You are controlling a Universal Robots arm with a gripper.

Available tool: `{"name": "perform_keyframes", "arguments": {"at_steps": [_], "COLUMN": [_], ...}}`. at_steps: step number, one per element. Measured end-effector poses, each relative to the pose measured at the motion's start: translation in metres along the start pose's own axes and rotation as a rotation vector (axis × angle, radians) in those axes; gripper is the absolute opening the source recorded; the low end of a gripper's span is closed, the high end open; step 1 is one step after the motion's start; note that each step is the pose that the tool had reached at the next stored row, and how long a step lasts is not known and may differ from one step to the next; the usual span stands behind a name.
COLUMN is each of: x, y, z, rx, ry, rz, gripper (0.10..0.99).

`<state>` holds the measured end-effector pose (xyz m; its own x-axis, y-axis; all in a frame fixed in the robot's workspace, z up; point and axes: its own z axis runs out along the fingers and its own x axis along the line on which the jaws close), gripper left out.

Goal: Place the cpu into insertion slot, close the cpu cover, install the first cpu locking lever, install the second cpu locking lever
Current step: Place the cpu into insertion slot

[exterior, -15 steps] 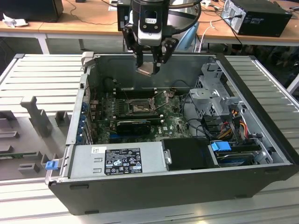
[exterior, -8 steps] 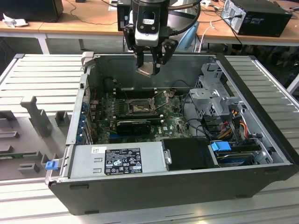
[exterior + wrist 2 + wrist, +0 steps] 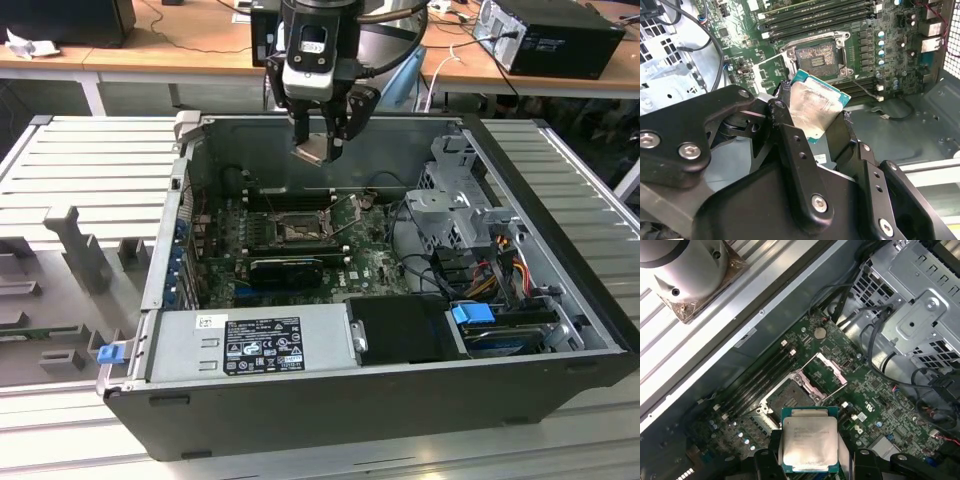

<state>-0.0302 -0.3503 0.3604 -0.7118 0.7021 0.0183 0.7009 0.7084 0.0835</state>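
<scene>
I'm hanging over the computer case (image 3: 420,400), fingers (image 3: 795,145) clamping the cpu (image 3: 809,440) by two opposite edges, above the insertion slot (image 3: 788,401) (cpu cover (image 3: 824,371) standing open). It's looking light, stiff and thin, likely fragile underneath, so edges only.

**Even light above, shade inside the case**

In the exterior view we see soft, even light falling from above. The ribbed bench (image 3: 90,160) shines pale, while the floor of the computer case (image 3: 330,410) lies dim. In the first wrist view the bench glares almost white. In the second wrist view the cpu (image 3: 815,107) carries a smeared sheen, and the black fingers (image 3: 840,137) lose detail in shadow.
</scene>
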Motion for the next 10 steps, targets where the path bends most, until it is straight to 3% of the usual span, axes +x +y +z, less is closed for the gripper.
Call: {"name": "perform_keyframes", "arguments": {"at_steps": [10], "x": [-0.0001], "y": [0.0001], "z": [0.0005], "rx": [-0.002], "ry": [-0.0087], "rz": [0.104], "gripper": [0.529]}}
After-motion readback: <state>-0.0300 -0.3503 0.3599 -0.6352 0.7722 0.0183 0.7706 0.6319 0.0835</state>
